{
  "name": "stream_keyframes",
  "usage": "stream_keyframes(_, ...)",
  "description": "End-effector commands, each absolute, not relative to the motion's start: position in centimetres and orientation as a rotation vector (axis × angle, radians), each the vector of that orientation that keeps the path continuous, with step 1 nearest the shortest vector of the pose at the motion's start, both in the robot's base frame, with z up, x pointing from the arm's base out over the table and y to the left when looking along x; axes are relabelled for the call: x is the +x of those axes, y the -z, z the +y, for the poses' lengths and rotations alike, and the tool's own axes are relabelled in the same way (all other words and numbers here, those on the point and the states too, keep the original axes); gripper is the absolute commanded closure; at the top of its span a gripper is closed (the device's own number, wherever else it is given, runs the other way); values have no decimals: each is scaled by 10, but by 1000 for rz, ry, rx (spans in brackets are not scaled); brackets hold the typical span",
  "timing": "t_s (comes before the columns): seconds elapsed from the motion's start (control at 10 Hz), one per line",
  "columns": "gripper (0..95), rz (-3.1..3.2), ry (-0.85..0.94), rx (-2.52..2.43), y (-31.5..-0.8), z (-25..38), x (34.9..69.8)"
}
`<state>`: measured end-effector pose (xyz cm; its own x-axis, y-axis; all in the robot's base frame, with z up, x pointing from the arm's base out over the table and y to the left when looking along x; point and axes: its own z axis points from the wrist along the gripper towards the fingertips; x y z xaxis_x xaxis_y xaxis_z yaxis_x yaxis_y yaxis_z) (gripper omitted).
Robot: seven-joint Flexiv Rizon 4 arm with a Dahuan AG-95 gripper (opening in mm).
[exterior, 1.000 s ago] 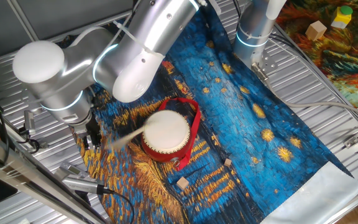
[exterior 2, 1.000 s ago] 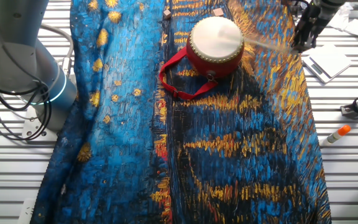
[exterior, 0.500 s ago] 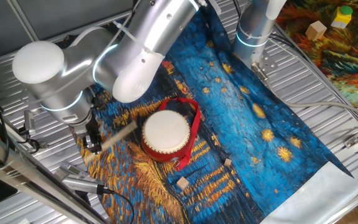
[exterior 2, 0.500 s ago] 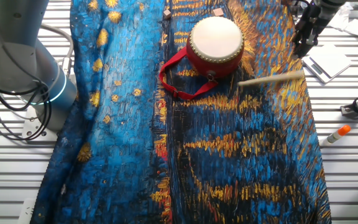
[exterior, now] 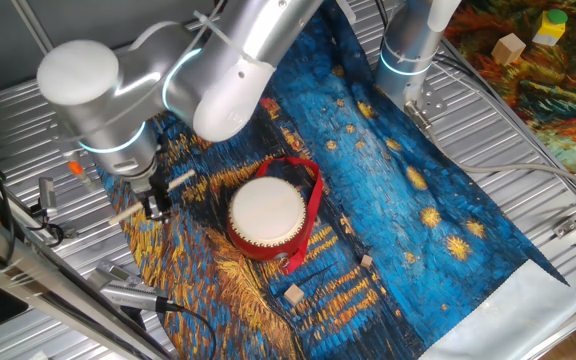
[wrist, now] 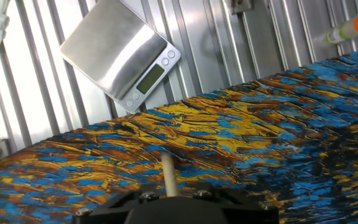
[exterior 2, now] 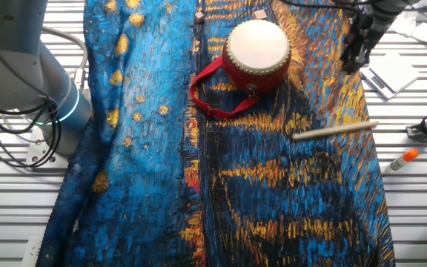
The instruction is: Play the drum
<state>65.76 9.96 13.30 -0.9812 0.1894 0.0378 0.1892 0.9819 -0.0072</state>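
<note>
Small round red drum w/ cream skin [exterior: 267, 214] on blue-yellow painted cloth [exterior 2: 273, 185], black gripper [exterior: 156, 205] beside it, apart, open above thin wooden stick [exterior 2: 335, 131].

No text, label, brand or number can be read in any view. The display of the small scale [wrist: 122, 58], in the upper left of the hand view, shows nothing legible.

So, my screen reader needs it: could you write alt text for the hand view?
A thin wooden stick lies below the dark gripper on a blue-and-yellow painted cloth. Beyond the cloth, a small digital scale sits on the ribbed metal table.
</note>
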Motion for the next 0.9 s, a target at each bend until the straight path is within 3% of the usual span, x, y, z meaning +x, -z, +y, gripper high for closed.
stream_keyframes(0.1,950,-3088,-5,-265,-131,94,651)
stream_keyframes(0.9,950,-3076,-8,-384,-130,94,650)
